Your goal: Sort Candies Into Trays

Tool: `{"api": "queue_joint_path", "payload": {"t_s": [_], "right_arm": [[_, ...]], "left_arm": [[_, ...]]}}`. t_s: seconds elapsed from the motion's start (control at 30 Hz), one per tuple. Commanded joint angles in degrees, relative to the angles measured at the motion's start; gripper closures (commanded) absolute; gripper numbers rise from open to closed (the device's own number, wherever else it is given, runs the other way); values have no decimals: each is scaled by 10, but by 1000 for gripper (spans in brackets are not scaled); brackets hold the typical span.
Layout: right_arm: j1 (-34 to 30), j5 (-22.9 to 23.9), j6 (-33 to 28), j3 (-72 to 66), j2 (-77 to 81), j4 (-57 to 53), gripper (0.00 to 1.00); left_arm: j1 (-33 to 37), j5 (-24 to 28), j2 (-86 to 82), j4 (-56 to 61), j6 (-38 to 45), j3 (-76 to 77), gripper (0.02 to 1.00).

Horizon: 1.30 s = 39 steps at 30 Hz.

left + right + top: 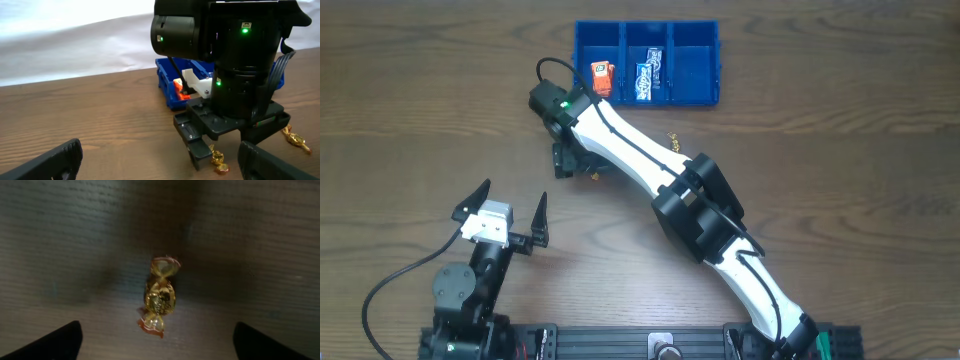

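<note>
Right arm (pixel 700 215) crosses the worktop (pixel 840 180) toward the blue tray (pixel 695 65) holding an orange candy (pixel 602 78).
Left pincer (pixel 165 172) gapes empty; right pincer (pixel 159 350) spreads wide, holding nothing, directly above a gold candy (pixel 160 297) lying on the worktop between its fingers (pixel 50 342).

A brown wood-grain counter (pixel 860 200) fills the scene, its grain running left to right, with darker streaks and a few knots on the right side. Along its near edge lies a black slotted rail (pixel 610 338), with a small metal knob (pixel 665 349) at the middle. Beyond the counter's far edge, a plain white backdrop (pixel 75 40) rises, faintly creased, slanting across the left wrist view.
</note>
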Motion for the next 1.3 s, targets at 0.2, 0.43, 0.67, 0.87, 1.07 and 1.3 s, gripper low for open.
{"api": "queue_joint_path", "payload": {"t_s": [0.2, 0.43, 0.67, 0.87, 1.07, 1.3], "right_arm": [[-2, 3, 46, -5, 12, 13, 64], [-2, 2, 60, -7, 14, 23, 154], [-4, 1, 64, -31, 14, 35, 246], [-5, 2, 64, -31, 14, 36, 391], [-7, 2, 64, -31, 14, 38, 448], [-9, 4, 64, -31, 15, 42, 461]], "left_arm": [[3, 6, -3, -28, 3, -8, 25], [3, 6, -3, -28, 3, -8, 23], [3, 6, -3, -28, 3, -8, 25], [3, 6, -3, -28, 3, -8, 23], [3, 6, -3, -28, 3, -8, 23], [3, 6, -3, -28, 3, -8, 23]]}}
